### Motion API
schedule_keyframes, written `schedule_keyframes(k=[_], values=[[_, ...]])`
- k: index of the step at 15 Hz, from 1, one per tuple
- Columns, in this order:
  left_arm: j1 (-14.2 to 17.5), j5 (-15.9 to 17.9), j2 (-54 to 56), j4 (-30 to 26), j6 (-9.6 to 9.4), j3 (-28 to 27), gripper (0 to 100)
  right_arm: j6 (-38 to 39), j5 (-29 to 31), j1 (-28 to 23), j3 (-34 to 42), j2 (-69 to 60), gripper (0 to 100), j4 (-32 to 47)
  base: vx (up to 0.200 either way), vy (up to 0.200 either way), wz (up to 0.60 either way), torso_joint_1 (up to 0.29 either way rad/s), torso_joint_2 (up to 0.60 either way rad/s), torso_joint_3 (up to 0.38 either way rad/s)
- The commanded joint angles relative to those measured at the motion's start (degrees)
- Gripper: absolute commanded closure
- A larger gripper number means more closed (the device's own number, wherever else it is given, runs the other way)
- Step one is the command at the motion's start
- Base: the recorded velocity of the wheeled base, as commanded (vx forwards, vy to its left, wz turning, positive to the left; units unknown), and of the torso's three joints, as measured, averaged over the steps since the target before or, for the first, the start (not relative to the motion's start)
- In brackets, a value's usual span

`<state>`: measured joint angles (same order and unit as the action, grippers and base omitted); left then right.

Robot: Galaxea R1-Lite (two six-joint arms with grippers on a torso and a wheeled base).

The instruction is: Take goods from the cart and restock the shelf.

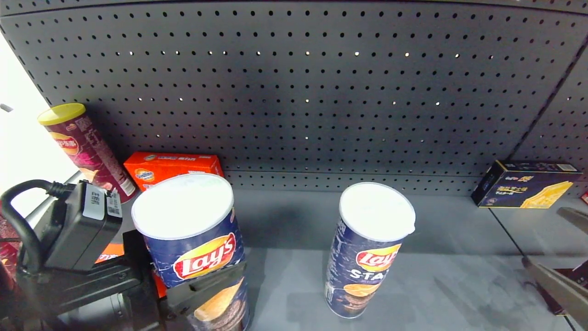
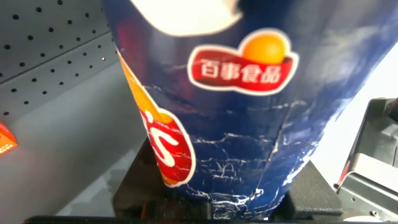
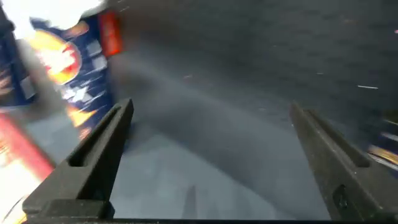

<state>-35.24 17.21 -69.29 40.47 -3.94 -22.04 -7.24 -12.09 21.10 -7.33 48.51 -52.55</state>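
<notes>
A dark grey perforated metal back panel (image 1: pixel 321 92) is seen beyond both pincers, and a grey flat shelf board (image 1: pixel 285 220) is seen below them.

The left pincer (image 1: pixel 183 280) is closed on a dark blue cylindrical chip can with a white lid (image 1: pixel 188 230). One black finger (image 1: pixel 206 282) is pressed across the front of the can, under the red and yellow logo. In the left wrist view the same can (image 2: pixel 236 124) is held close in front of the camera, between the dark parts of the left pincer (image 2: pixel 217 208). Whether the bottom of this can touches the shelf board cannot be told.

A second dark blue cylindrical chip can with a white lid (image 1: pixel 367 248) is placed upright on the shelf board, between the two pincers and well apart from the held can.

A maroon cylindrical can with a yellow lid (image 1: pixel 85 147) is seen beyond the left pincer, near the back panel. An orange cardboard box (image 1: pixel 172 168) is placed just behind the held can, against the panel.

A dark blue and yellow cardboard box (image 1: pixel 526 184) is placed beyond the right pincer (image 1: pixel 567 250), at the panel.

The right pincer (image 3: pixel 211 155) is widely open, and nothing is held between its two fingers (image 3: pixel 99 162). The second can (image 3: pixel 68 68) is seen beyond one of them.
</notes>
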Motion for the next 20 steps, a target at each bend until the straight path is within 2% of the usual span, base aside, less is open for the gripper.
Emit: schedule_keyframes(k=[1,3,4,5,8,9,11,13,19,20], values=[[0.0,0.01,0.12,-0.04,-0.02,-0.02,100,0.39,0.93,-3.26,1.44,-9.66,0,3.16,0.0,0.0,0.0,0.0,0.0,0.0],[0.0,0.01,0.21,0.04,-0.02,-0.99,100,0.39,3.39,-6.16,2.23,-16.95,0,10.37,0.0,0.0,0.0,0.0,0.0,0.0],[0.0,0.01,0.21,0.04,-0.02,-0.99,100,0.39,3.48,-6.25,2.23,-17.22,0,10.72,0.0,0.0,0.0,0.0,0.0,0.0],[0.0,0.01,0.21,0.04,-0.11,-0.72,100,0.39,4.62,-7.65,3.2,-25.83,0,20.39,0.0,0.0,0.0,0.0,0.0,0.0],[-0.09,0.1,0.21,0.04,-0.11,-0.81,100,0.39,4.97,-10.2,4.34,-43.23,0,40.69,0.0,0.0,0.0,0.0,0.0,0.0],[-0.09,0.19,0.21,0.13,-0.02,-0.99,100,0.56,7.35,-10.29,5.22,-43.06,0,40.69,0.0,0.0,0.0,0.0,0.0,0.0],[-0.09,0.19,0.21,0.13,-0.02,-0.9,100,0.74,8.14,-10.29,7.33,-42.97,0,40.42,0.0,0.0,0.0,0.0,0.0,0.0],[-0.09,0.19,0.91,0.13,-0.02,-0.28,100,1.18,10.95,-10.29,7.33,-42.88,0,48.69,0.0,0.0,0.0,0.0,0.0,0.0],[-0.18,0.37,0.91,0.13,0.07,-0.55,100,3.64,10.95,-10.2,7.33,-42.88,0,48.69,0.0,0.0,0.0,0.0,0.0,0.0],[-0.18,0.72,0.91,0.13,0.07,-0.55,100,4.87,10.86,-10.2,7.33,-42.88,0,52.38,0.0,0.0,0.0,0.0,0.0,0.0]])
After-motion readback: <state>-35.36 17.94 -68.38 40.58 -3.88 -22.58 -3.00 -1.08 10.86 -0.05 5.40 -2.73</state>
